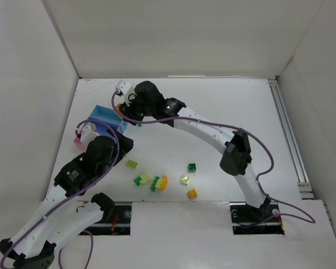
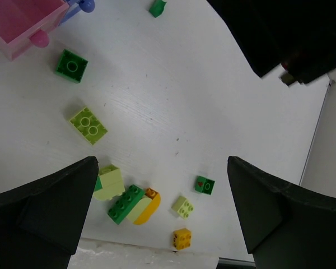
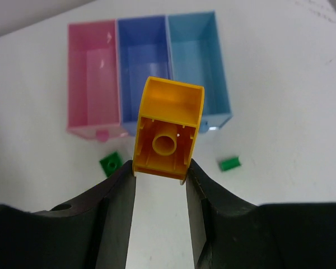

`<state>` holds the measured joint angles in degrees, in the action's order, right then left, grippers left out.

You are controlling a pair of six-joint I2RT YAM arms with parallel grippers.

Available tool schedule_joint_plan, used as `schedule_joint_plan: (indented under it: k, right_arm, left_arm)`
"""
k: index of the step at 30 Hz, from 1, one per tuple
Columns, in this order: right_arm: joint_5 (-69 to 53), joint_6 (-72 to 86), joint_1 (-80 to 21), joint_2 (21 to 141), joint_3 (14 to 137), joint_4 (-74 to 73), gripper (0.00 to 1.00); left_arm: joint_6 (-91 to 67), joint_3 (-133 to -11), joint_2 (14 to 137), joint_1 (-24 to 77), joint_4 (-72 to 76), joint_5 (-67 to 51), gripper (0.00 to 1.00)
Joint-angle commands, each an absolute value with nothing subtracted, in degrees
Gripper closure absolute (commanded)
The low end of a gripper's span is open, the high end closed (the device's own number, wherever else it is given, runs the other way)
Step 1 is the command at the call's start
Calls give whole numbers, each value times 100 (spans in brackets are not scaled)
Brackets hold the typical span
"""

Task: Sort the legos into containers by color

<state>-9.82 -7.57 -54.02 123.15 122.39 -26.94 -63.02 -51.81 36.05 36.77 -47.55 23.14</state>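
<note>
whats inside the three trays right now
The pink tray, dark blue tray and light blue tray show bare floors, no bricks. The yellow-orange brick in the right gripper covers the near end of the dark blue one.

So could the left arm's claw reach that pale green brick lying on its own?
Probably yes. The left claw stands open above the table, and the pale green brick lies flat close by, apart from the other bricks, with nothing over it.
</note>
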Motion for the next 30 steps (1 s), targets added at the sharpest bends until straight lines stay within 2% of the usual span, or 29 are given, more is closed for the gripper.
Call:
schedule_joint_plan:
  k: [1,3,7,11,18,21,25,30]
  right_arm:
    - [-932,-729,-5414,13023,13383,-2663,79]
    - [-861,-782,-5414,13367,13936,-2488,77]
    - [-686,-555,-5414,13947,14019,-1165,74]
    - [-422,-414,-5414,14657,14720,-818,70]
    - [-237,-255,-5414,15231,14889,-255,72]
    - [-237,-132,-5414,15284,14836,-255,66]
    - [-237,-132,-5414,15284,14748,-255,48]
    - [-290,-132,-5414,15231,14695,-255,41]
  left_arm:
    - [-6223,-5317,3630,3700,-4535,2399,0]
    - [-6057,-5317,3630,3700,-4466,2399,0]
    - [-5723,-5440,3691,3700,-4464,2268,0]
    - [-5547,-5651,3850,3700,-4588,2268,0]
    - [-5291,-5651,3955,3700,-4412,2268,0]
    - [-5291,-5651,4017,3700,-4412,2268,0]
    - [-5291,-5599,4017,3700,-4307,2268,0]
    - [-5291,-5599,4017,3700,-4307,2268,0]
